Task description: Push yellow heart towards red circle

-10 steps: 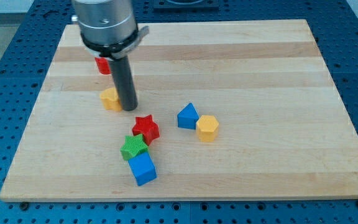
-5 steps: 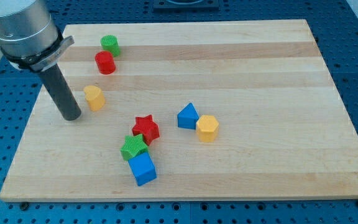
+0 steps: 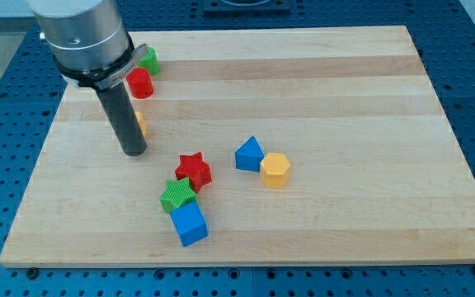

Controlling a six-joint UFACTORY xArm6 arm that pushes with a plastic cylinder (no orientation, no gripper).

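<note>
One ribbed yellow heart beside my tip.

A yellow heart block lies mostly hidden behind the dark rod, only its right edge showing. A red circle block, an upright cylinder, stands just above it, near the view's upper left.

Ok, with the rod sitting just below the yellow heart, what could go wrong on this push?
My tip sits at the yellow heart's lower edge, and the rod hides most of it, so contact may be off-centre and the heart could slip sideways. The red circle lies close above, with the green block just past it, so overshooting could knock both.
</note>
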